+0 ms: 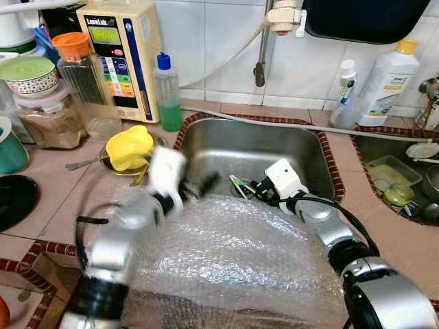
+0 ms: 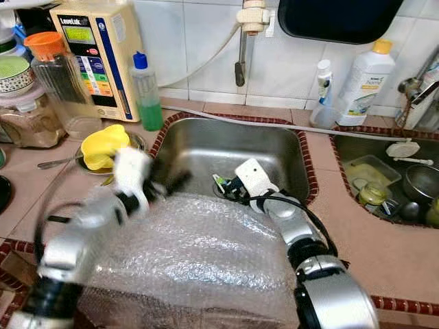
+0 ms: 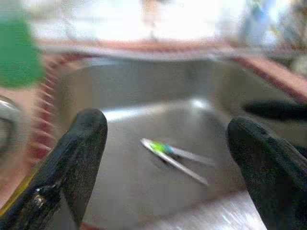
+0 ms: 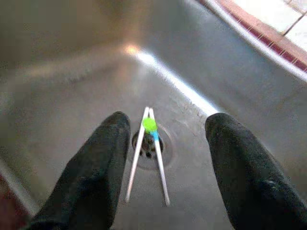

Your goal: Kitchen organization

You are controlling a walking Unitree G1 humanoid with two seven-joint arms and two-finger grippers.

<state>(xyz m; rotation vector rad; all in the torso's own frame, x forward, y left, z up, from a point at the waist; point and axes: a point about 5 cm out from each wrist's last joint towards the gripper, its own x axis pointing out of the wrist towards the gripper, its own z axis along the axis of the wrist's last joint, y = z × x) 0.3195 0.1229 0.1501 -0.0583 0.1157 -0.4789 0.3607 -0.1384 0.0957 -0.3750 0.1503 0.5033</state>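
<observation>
Tongs (image 4: 148,153) lie on the sink (image 1: 206,147) drain, between the open right end effector (image 4: 165,158) fingers.

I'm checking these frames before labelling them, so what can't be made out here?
- Left gripper: motion-blurred in the eye views.
- Tongs in the sink: mostly hidden behind the right gripper in the eye views.
- Sink's front: covered by bubble wrap.
- Black object on the wall: cut off by the top edge.
</observation>
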